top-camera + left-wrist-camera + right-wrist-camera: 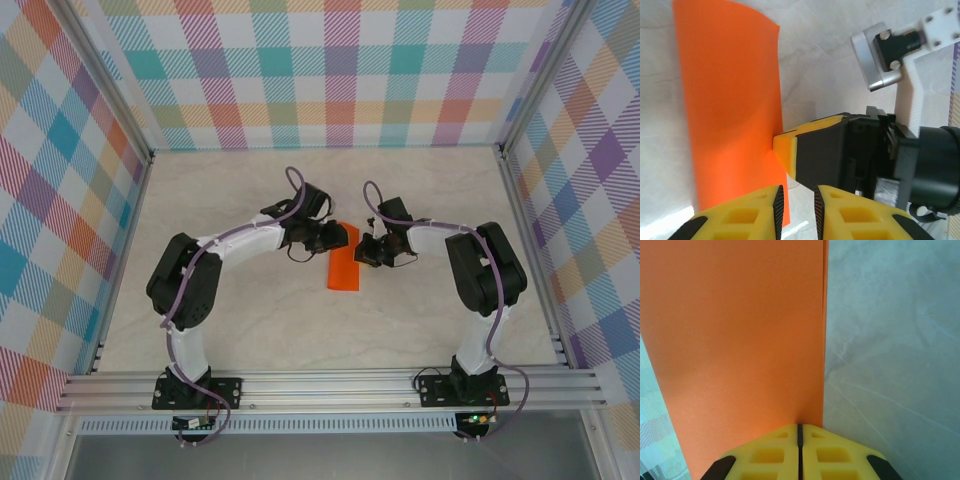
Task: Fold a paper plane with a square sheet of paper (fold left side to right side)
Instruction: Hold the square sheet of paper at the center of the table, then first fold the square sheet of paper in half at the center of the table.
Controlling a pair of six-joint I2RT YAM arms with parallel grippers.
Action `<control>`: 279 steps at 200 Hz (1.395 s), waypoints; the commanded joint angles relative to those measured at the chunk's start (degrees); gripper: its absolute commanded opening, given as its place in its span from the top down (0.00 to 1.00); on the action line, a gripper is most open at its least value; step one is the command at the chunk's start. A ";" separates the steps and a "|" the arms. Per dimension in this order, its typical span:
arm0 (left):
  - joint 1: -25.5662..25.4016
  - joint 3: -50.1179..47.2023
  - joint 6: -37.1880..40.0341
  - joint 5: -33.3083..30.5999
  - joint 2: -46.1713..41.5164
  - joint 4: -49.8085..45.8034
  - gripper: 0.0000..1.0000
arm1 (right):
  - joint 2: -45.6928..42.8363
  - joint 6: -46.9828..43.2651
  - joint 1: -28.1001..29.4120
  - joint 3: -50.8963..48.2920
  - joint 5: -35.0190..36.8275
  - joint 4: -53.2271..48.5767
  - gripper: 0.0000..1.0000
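I see the square sheet of paper, a matte orange narrow strip running near-to-far, right gripper pinching its edge, left gripper grip I cannot tell.

Top camera, above and behind the arm bases, looks down on the whole surface. Wrist cameras peer close past the left fingers and right fingers at the orange sheet mid-surface, common to all three views.
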 commanded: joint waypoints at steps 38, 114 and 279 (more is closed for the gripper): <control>0.86 2.47 2.50 2.25 6.87 -1.43 0.78 | 3.95 -1.89 0.90 -0.05 4.49 -7.65 0.92; 3.64 -2.64 3.52 -1.23 8.46 -1.84 0.81 | 5.05 -3.24 1.06 1.19 6.48 -11.30 0.92; 5.62 -5.89 3.37 6.29 -0.59 4.02 0.86 | 5.62 -3.61 1.76 2.59 6.52 -12.48 0.92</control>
